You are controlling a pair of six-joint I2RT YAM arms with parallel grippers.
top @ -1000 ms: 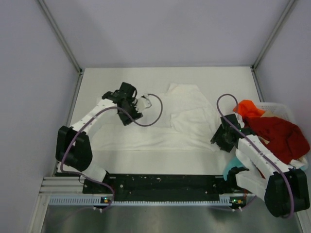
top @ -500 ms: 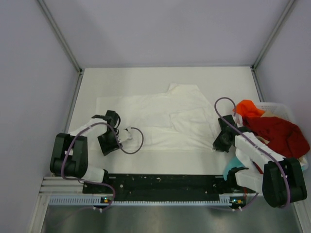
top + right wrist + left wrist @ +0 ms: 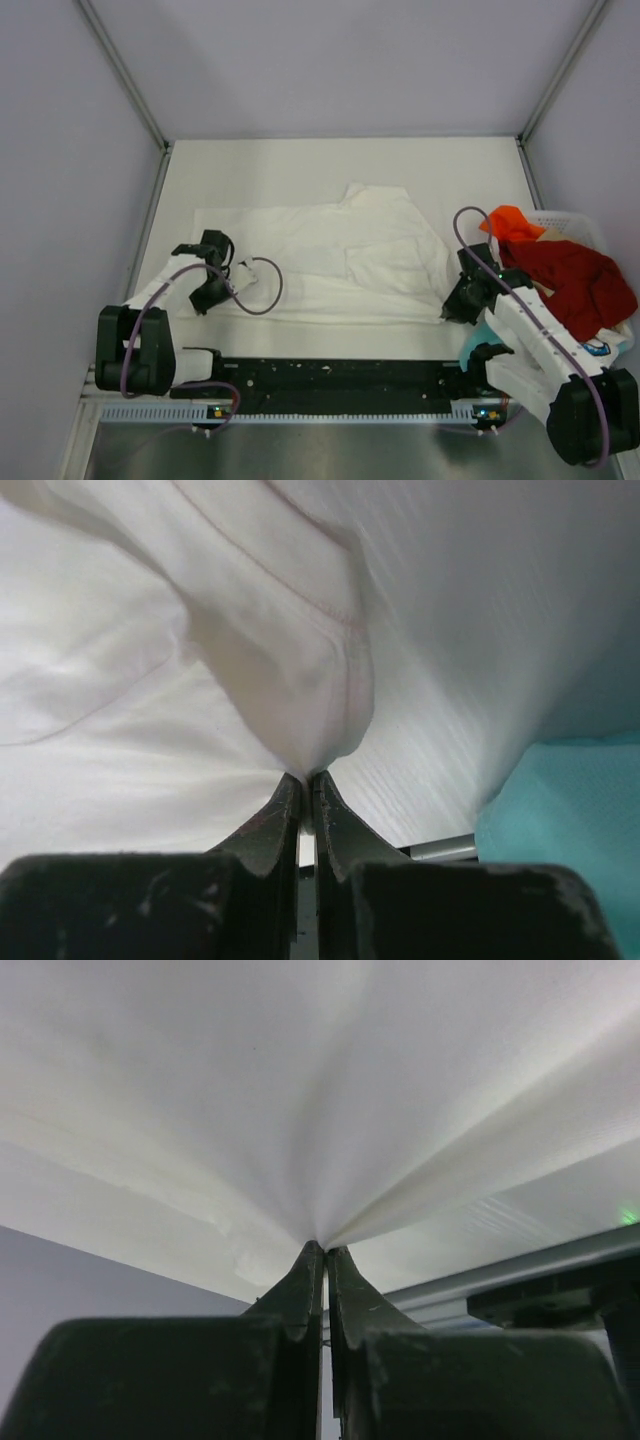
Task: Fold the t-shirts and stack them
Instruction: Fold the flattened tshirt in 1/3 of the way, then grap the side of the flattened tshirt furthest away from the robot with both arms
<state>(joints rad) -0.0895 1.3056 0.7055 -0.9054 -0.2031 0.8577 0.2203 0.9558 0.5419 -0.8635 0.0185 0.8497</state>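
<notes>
Left gripper (image 3: 325, 1248) and right gripper (image 3: 305, 776) both pinch the white t-shirt (image 3: 335, 248).

White t-shirt (image 3: 340, 250) spread on table (image 3: 300, 165); left tool (image 3: 215, 290), right tool (image 3: 453, 308) at near corners.

White t-shirt (image 3: 320, 245), red t-shirt (image 3: 572, 282), orange t-shirt (image 3: 510, 222), teal t-shirt (image 3: 565, 820)

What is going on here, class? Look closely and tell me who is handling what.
Two robot arms are working on one white t-shirt spread across the table. The left claw is pinched shut on its left edge and the right claw on its right edge. A red t-shirt and an orange t-shirt sit in the white basket, not yet folded. A teal t-shirt lies by the right arm's base.
</notes>
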